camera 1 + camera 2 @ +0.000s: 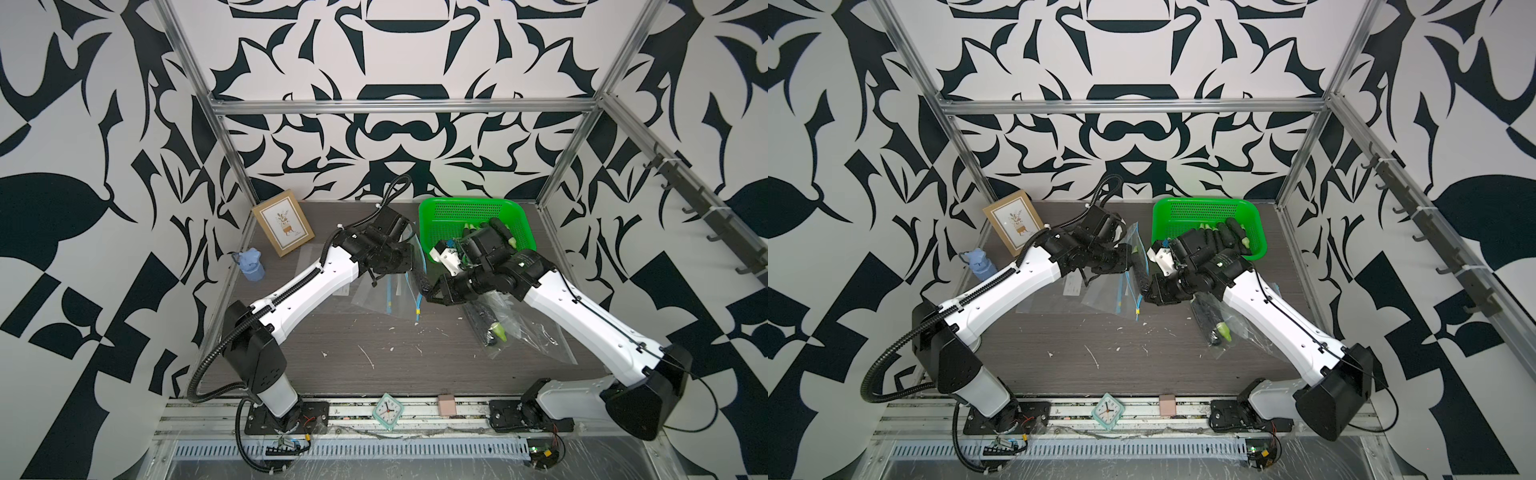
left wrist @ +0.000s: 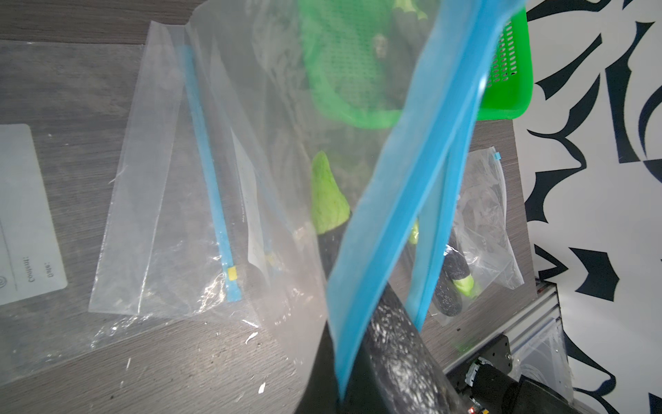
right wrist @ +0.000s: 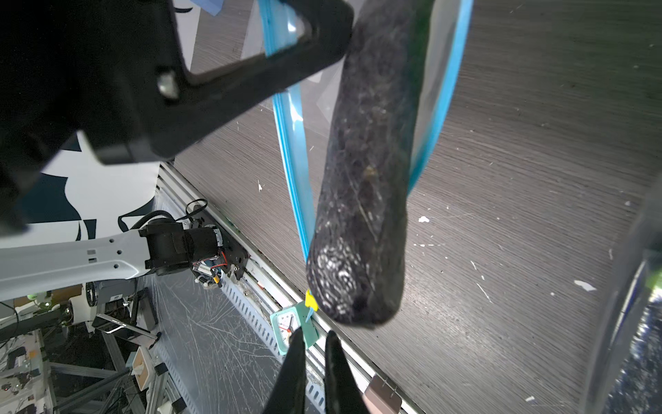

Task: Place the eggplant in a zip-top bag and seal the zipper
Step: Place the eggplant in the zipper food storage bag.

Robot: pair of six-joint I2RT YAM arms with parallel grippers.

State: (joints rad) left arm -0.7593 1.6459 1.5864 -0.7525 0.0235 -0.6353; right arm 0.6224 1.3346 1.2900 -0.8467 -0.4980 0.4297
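A dark eggplant (image 3: 361,215) with a green cap (image 2: 327,200) hangs partly inside a clear zip-top bag (image 2: 286,125). Its blunt end sticks out through the open blue zipper mouth (image 3: 290,150). My left gripper (image 2: 340,390) is shut on the blue zipper rim (image 2: 412,179) and holds the bag up off the table. My right gripper (image 3: 314,338) sits just below the eggplant's blunt end. Its jaws are nearly together with nothing between them and do not touch the eggplant. In a top view both grippers meet mid-table by the bag (image 1: 1133,241).
A green basket (image 1: 469,212) at the back right holds several eggplants. Another bag with eggplants (image 1: 498,328) lies under the right arm. Spare flat bags (image 1: 386,291) lie mid-table. A picture frame (image 1: 282,222) and blue bottle (image 1: 252,266) stand at the left, a small clock (image 1: 387,409) at the front edge.
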